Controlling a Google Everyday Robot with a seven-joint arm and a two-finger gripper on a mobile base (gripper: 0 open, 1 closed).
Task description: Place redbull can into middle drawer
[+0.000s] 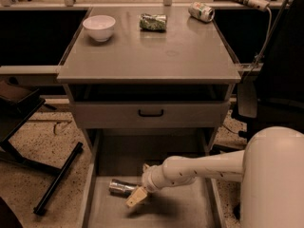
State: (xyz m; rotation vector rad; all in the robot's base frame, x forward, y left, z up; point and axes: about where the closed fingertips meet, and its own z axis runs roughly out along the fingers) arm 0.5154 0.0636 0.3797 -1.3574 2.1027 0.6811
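Note:
The redbull can, slim and silver, lies on its side on the floor of the pulled-out middle drawer, toward its left side. My gripper is down inside the drawer at the can's right end. One pale finger points down-left below the can and the other shows above it. The fingers stand apart and the can rests on the drawer floor. My white arm reaches in from the right.
On the cabinet top stand a white bowl, a green can and a white-green-red can. A grey drawer front with a black handle is above the open drawer. A black chair leg lies at the left.

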